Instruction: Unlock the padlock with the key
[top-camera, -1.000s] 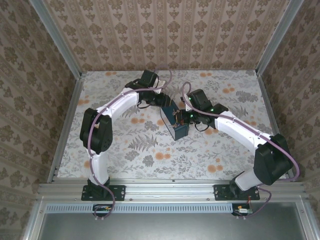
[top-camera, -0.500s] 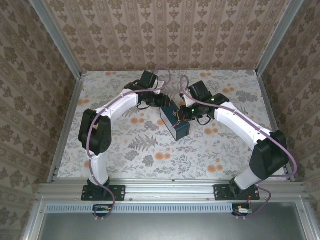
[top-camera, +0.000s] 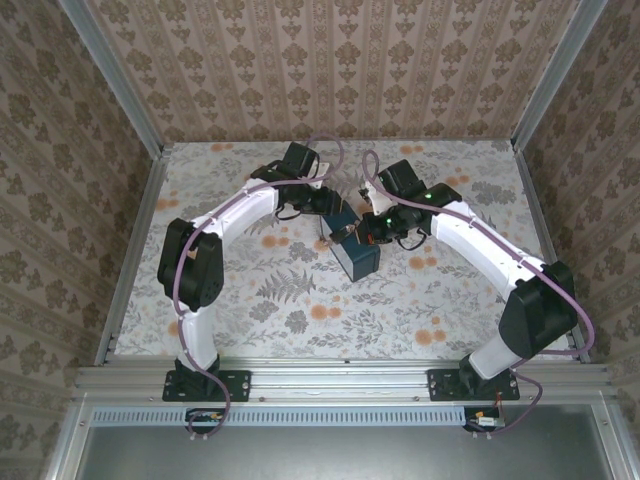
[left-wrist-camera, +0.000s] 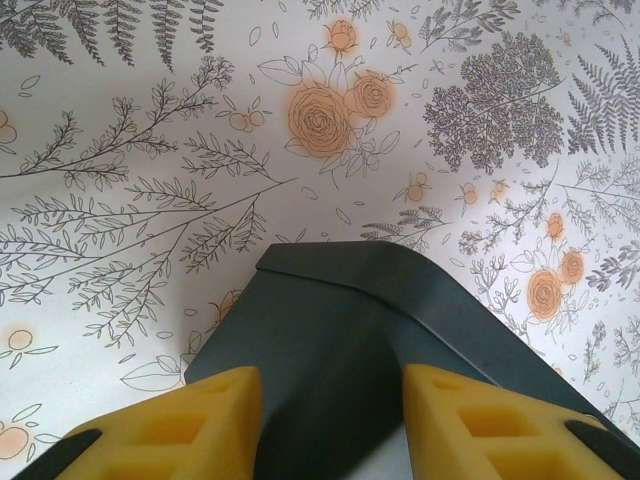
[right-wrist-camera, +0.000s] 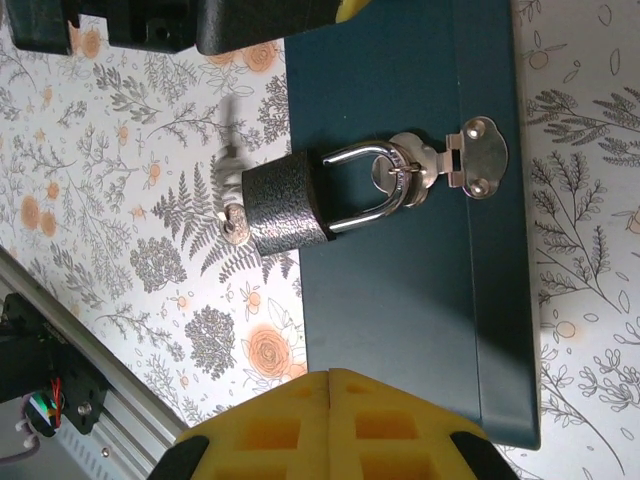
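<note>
Fingers (right-wrist-camera: 275, 430) on the right arm, pressed together and empty, point at the padlock (right-wrist-camera: 285, 215) just ahead. It is nearer to them than to the left fingers (left-wrist-camera: 170, 420), which pinch the dark blue box (right-wrist-camera: 400, 300). The padlock lies crosswise, shackle closed through the hasp (right-wrist-camera: 470, 155). Its dark pebbled body overhangs the surface (right-wrist-camera: 140, 200), and the key (right-wrist-camera: 233, 200) appears seated in its base.

Papered enclosure around a floral worktop
Walls (top-camera: 330, 70) on three sides carry beige damask wallpaper in vertical stripes. The worktop (top-camera: 300, 300) is pale, printed with grey ferns and orange flowers. Aluminium rails (top-camera: 340, 375) frame its edges and corners, under soft, even light.
</note>
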